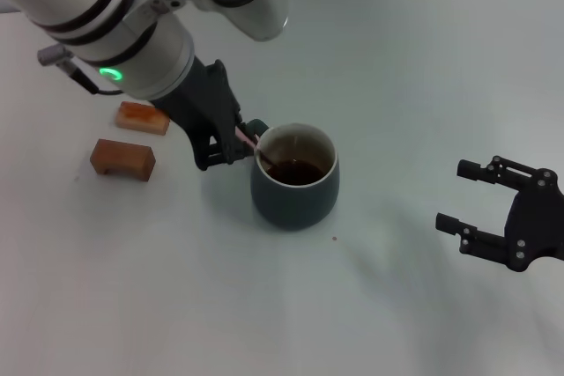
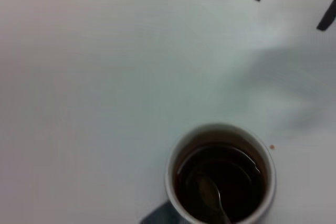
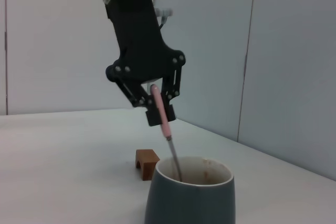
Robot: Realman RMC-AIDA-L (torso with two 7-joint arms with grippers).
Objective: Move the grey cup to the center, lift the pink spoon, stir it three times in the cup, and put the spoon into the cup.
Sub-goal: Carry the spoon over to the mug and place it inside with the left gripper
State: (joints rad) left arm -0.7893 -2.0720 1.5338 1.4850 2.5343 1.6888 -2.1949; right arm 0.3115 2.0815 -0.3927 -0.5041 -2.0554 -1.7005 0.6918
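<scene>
The grey cup (image 1: 295,178) stands near the middle of the white table with dark brown liquid inside; it also shows in the left wrist view (image 2: 220,174) and the right wrist view (image 3: 190,195). My left gripper (image 1: 240,140) is just left of the cup's rim, shut on the pink spoon (image 1: 249,137). The spoon (image 3: 164,118) slants down into the cup, and its metal bowl (image 2: 209,192) sits under the liquid. My right gripper (image 1: 476,209) is open and empty, low at the right, well away from the cup.
Two small brown blocks (image 1: 122,158) (image 1: 142,117) lie on the table left of the cup, below my left arm. One block (image 3: 147,162) shows behind the cup in the right wrist view. A wall stands at the table's far edge.
</scene>
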